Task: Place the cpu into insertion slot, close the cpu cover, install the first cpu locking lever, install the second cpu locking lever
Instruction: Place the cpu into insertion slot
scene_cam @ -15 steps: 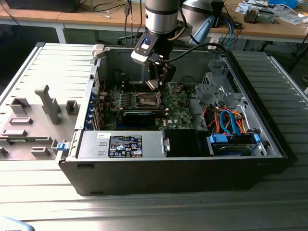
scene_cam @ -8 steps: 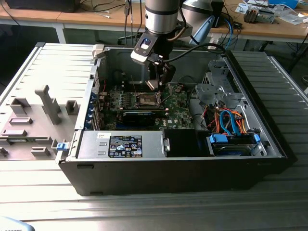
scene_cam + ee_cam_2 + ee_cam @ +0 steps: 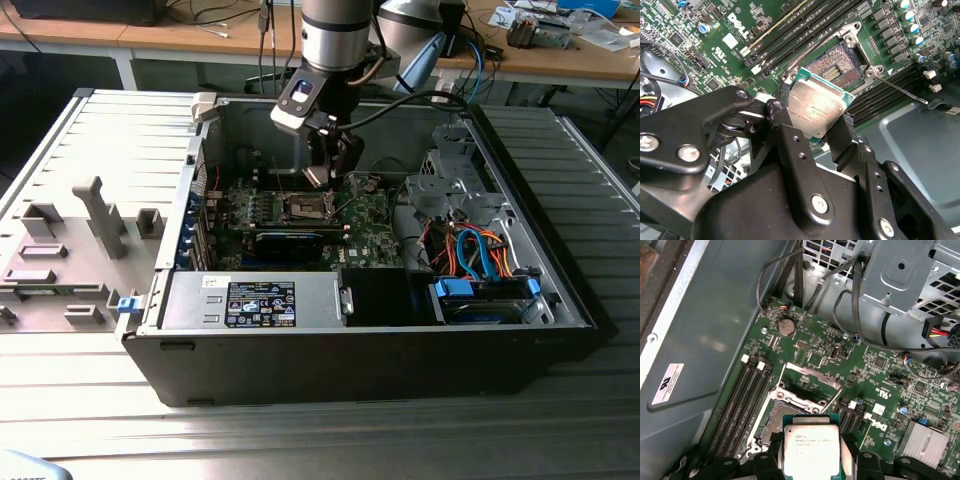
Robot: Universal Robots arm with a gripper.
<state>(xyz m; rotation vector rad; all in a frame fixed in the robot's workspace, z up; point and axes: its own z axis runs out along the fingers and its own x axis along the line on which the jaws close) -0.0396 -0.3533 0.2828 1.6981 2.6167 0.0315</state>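
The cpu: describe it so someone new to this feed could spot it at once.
Inside the open computer case, find the green motherboard and its open socket of bare contacts. The cpu is the small flat square clamped in the black gripper beside that socket. Its dull silver-grey metal top with a green rim sets it apart.
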